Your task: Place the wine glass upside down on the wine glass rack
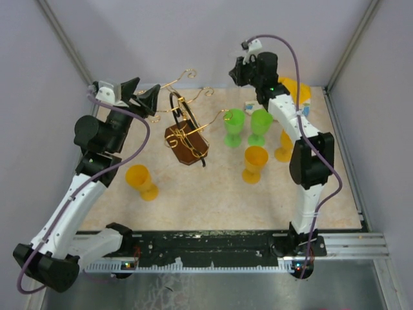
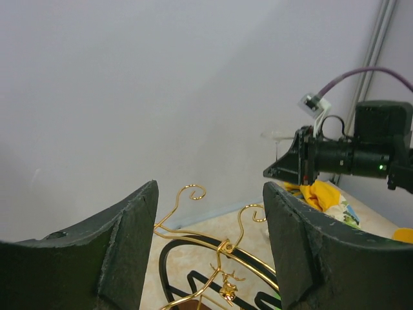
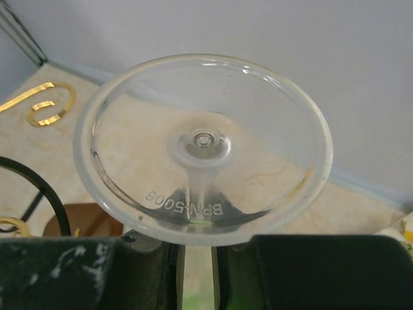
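A clear wine glass (image 3: 203, 168) fills the right wrist view, its round foot facing the camera. My right gripper (image 3: 197, 248) is shut on its stem, holding it high at the back of the table (image 1: 237, 71). The glass shows faintly in the left wrist view (image 2: 276, 137). The wine glass rack (image 1: 184, 97), gold wire with curled tips on a brown wooden base (image 1: 187, 143), stands left of centre. My left gripper (image 1: 145, 100) is open and empty just left of the rack's top. The gold arms (image 2: 193, 226) show between its fingers (image 2: 129, 245).
Two green goblets (image 1: 233, 126) (image 1: 260, 124) stand right of the rack. Orange goblets stand at front left (image 1: 141, 181), centre (image 1: 254, 163) and right (image 1: 284, 145). A yellow cloth item (image 1: 297, 90) lies at the back right corner. Grey walls enclose the table.
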Controlling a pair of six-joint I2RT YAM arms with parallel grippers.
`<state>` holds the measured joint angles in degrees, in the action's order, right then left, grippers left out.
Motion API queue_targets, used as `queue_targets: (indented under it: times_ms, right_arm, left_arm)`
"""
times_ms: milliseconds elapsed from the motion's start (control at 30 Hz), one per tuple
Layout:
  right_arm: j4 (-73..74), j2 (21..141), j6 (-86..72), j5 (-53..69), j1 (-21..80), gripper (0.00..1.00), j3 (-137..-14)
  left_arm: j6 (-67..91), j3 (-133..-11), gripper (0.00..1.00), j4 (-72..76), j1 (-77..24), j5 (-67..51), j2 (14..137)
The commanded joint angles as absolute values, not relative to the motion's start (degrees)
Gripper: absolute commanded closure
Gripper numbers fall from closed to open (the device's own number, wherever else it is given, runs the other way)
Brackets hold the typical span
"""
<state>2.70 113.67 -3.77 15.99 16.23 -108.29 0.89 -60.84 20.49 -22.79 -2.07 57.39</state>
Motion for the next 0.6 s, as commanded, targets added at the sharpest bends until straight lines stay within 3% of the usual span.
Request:
queue_targets:
  times_ms: [0,567]
  right_arm:
    - [-17.0,112.3,-2.0,15.0,16.1,1.0,-102.1]
    - [-36.2,116.0,2.9,28.6,16.9,1.0,-90.5]
  left_arm:
    - [-0.1,-61.8,0.29,20.6,-23.1,-1.2,57.6]
    - [-2.0,-59.2,0.27,24.6,-23.0,1.0,60.1]
